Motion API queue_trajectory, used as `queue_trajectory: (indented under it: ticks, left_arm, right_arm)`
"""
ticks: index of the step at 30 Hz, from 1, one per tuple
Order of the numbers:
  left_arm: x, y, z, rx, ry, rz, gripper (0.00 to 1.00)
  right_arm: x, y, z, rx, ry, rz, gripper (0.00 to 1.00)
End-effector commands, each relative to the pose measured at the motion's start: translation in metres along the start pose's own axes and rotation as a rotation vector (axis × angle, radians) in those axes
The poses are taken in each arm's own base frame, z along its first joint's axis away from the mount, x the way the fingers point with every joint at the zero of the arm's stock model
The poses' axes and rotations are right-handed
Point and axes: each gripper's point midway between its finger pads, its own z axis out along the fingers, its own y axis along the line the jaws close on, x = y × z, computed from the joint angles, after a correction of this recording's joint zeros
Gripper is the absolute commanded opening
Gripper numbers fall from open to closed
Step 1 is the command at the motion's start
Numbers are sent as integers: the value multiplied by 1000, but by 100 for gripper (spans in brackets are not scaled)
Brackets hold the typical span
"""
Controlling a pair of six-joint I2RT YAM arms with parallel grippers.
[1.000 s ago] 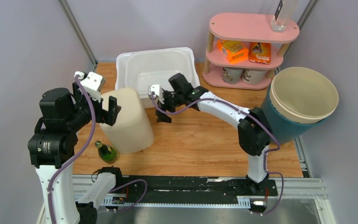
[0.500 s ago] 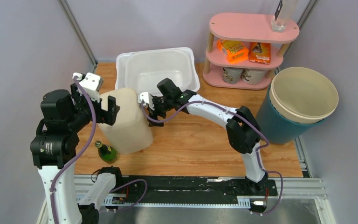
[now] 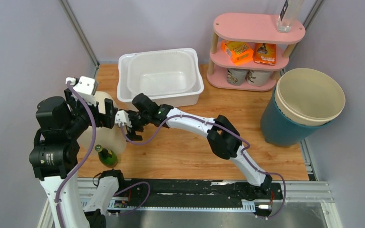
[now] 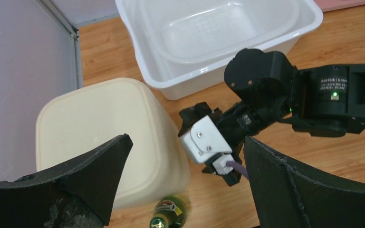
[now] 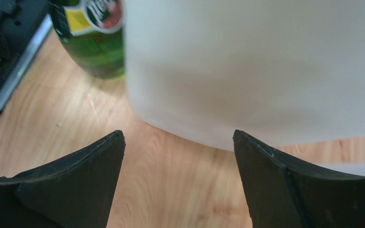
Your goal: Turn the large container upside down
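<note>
R fingers (image 5: 76, 175) spread wide, gripping nothing, low over table (image 5: 171, 190). Container (image 5: 247, 66) wall is just ahead, in line w/ the gap. Bottle (image 5: 95, 38) sits just beside container. L fingers (image 4: 90, 175) also wide open, empty, above container, which stands at table's left w/ flat closed face up, near tub (image 4: 209, 28).

Bright even light; soft shadows; right-wrist close-up blurred
</note>
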Motion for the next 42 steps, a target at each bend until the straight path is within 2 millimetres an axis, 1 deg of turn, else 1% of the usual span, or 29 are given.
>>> queue_trajectory:
  ticks: [1,3,5,6,8,10,11,13,14,16,19,21,23,24,27,30,31,36,39,42]
  left_arm:
    - [-7,3,0,-16,-27,-30,100]
    - [-6,4,0,-21,-23,-39,100]
    - [-6,5,-2,-27,-23,-44,100]
    - [-7,5,-3,-28,-25,-44,100]
    - [-8,5,-5,-30,-25,-40,100]
    - [-8,6,-7,-35,-23,-31,100]
    - [-7,6,-7,-37,-19,-28,100]
    - [-6,7,-8,-44,-16,-25,100]
    - [-6,7,-8,-45,-13,-24,100]
    - [-4,6,-8,-39,-8,-29,100]
    - [-3,6,-8,-36,-4,-43,100]
    - [-2,6,-9,-40,-4,-55,100]
    - [-1,6,-10,-42,-4,-64,100]
    - [-1,6,-11,-42,-3,-66,100]
    - [-2,3,-16,-44,-16,-61,100]
    - [-2,2,-20,-48,-28,-62,100]
    - [-2,1,-22,-47,-35,-63,100]
    - [-3,-2,-27,-52,-56,-67,100]
    - [-1,-3,-28,-54,-58,-67,100]
    - [-1,-6,-29,-44,-62,-80,100]
  right_arm:
    - [-43,-1,10,-7,-136,-68,90]
    - [-45,-5,8,10,-133,-67,90]
    - [-46,-14,-4,42,-128,-48,90]
    - [-51,-20,-16,56,-135,-45,91]
    - [-51,-30,-39,74,-143,-38,92]
    - [-47,-44,-56,119,-144,-12,92]
    - [-45,-51,-61,145,-149,5,93]
    - [-46,-69,-63,211,-163,24,93]
    - [-46,-77,-61,240,-171,24,94]
    - [-51,-91,-54,270,-200,23,95]
    - [-55,-103,-37,281,-248,27,96]
    - [-59,-101,-24,262,-266,2,97]
    - [-70,-99,-14,247,-306,-32,98]
    - [-72,-96,-7,240,-312,-39,98]
    - [-87,-85,6,223,-334,-77,99]
    - [-100,-69,16,189,-356,-102,99]
    - [-106,-60,20,166,-366,-107,99]
    - [-122,-33,31,99,-394,-148,98]
    - [-133,-24,39,100,-409,-178,99]
    - [-138,-23,45,115,-419,-187,100]
